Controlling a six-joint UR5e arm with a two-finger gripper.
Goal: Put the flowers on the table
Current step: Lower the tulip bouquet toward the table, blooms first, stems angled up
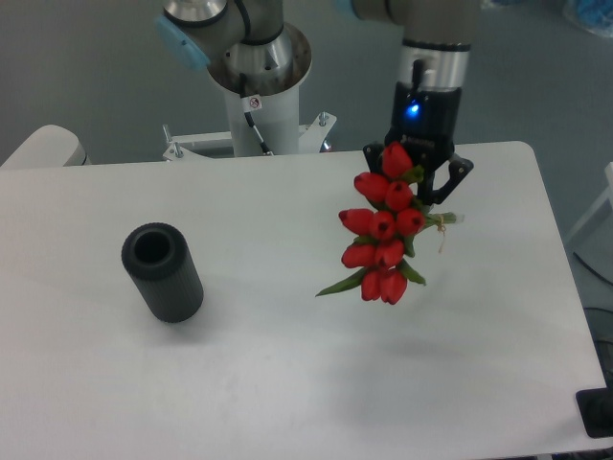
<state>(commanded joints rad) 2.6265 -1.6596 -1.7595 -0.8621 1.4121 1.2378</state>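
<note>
A: On the left sits the dark ribbed cylinder (162,272); right of centre we've got the flowers (383,230) hanging above the table (287,383).

B: The claw (418,182) is clamped on their stems at upper right. We'd lower gently, then release.

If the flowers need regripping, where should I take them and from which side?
Grip the flowers at the thin tied stems behind the buds, near where the gripper holds them now, coming from above. The buds are bulky and would crush; the stems are narrow.
</note>
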